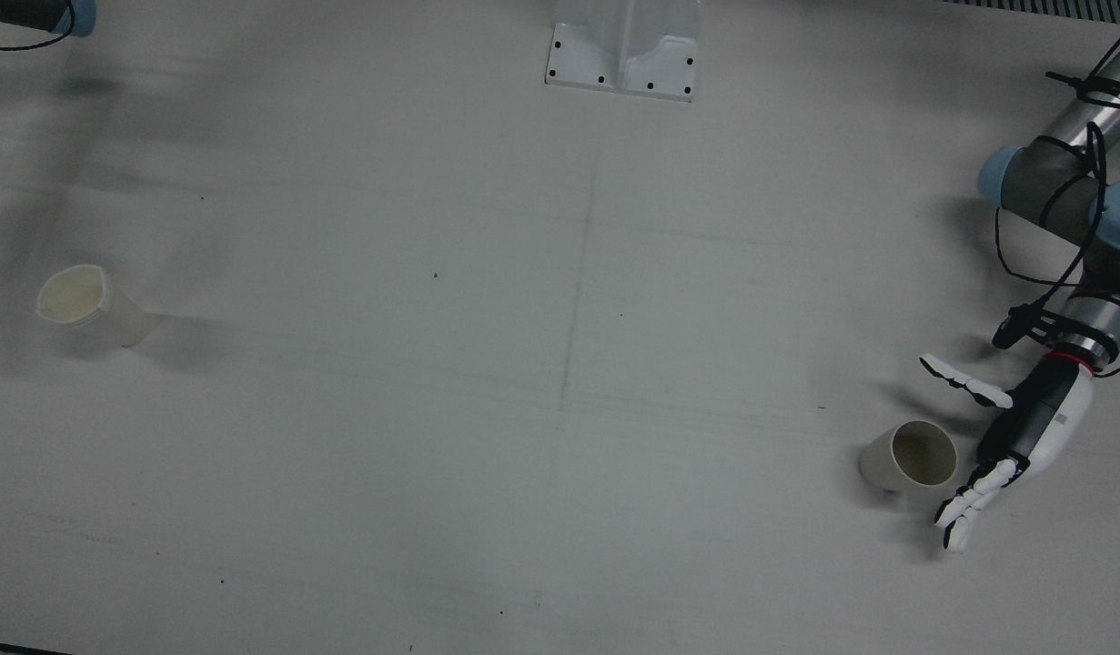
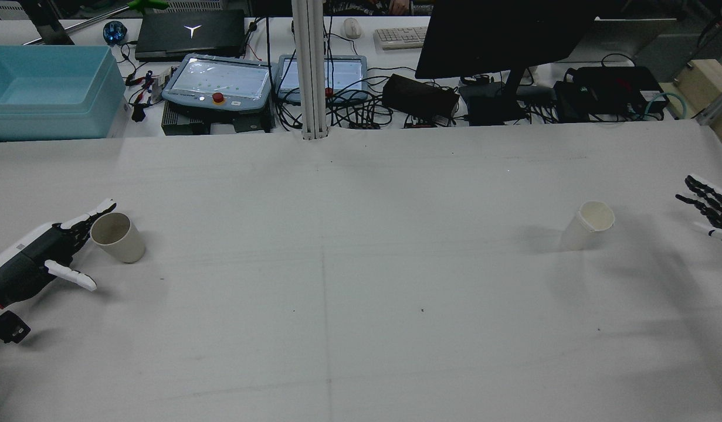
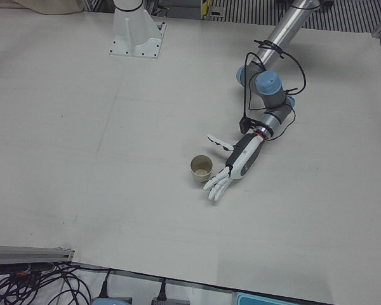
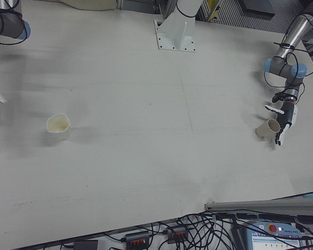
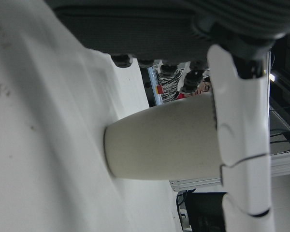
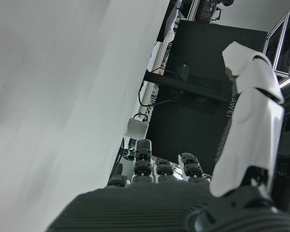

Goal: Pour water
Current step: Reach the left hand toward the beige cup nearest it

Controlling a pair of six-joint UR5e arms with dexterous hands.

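On the near left of the white table (image 2: 361, 328), as the rear view shows it, the left hand (image 2: 41, 255) lies low over the surface with its fingers spread wide and holding nothing. Its long fingers (image 1: 973, 496) reach past one side of a beige paper cup (image 2: 117, 236), and the separate digit (image 2: 71, 275) juts out on the other side, so the cup stands just in front of the open palm. Whether any finger touches the cup wall cannot be told from the fixed views. The left hand view has the cup (image 5: 162, 145) upright on the table, filling the middle of the picture, with one white finger (image 5: 239, 125) crossing close by its rim. The front view looks into this cup (image 1: 910, 457); its inside appears dark, and its contents cannot be told.

Well apart, on the right half of the table, a second, paler paper cup (image 2: 589, 224) stands upright with a slightly dented rim. The front view shows its pale interior (image 1: 79, 300).

At the rear view's right edge, the right hand (image 2: 709, 210) is held off the table, fingers apart and empty, clear of the pale cup. The right hand view shows its fingers (image 6: 249, 121) extended toward a dark monitor (image 6: 203, 106).

Beyond the table's far edge sit a teal bin (image 2: 47, 91), a teach pendant (image 2: 220, 82), a keyboard (image 2: 399, 36) and tangled cables (image 2: 361, 111).
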